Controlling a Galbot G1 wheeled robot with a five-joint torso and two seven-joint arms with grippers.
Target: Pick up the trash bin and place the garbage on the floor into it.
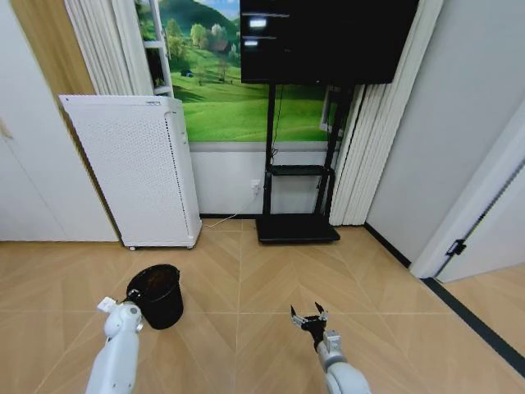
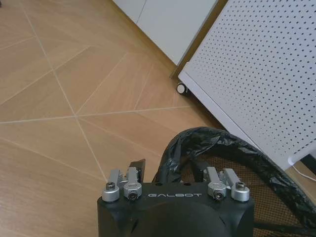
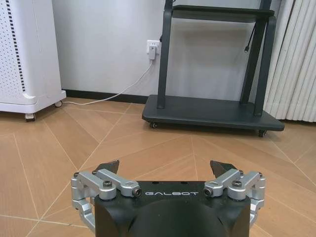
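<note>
Trash bin at the left end effector, right arm idle over bare parquet

Head view: the trash bin (image 1: 156, 295), black and round, sits on the floor (image 1: 262, 271) just in front of the tall white perforated appliance (image 1: 135, 168). The left end effector (image 1: 131, 297) is at the bin's near-left rim, at the tip of the white left arm. The right end effector (image 1: 309, 317) hovers over open parquet, well apart from the bin, its fingers spread. A black TV stand (image 1: 297, 226) is against the far wall.

Left wrist view: the left end effector (image 2: 168, 173) straddles the rim of the trash bin (image 2: 232, 163), which is lined with a crinkled black bag. One dark fingertip (image 2: 138, 165) shows outside the rim; the other side is hidden by the bag, so I cannot tell whether it pinches the rim. The white appliance (image 2: 256, 74) stands just behind on its caster.

Right wrist view: the right end effector (image 3: 168, 168) has its fingers (image 3: 108, 165) wide apart, holding nothing, above the floor (image 3: 148, 143). Beyond it are the TV stand's base (image 3: 212, 111) and a wall outlet (image 3: 153, 47) with a white cable.
</note>
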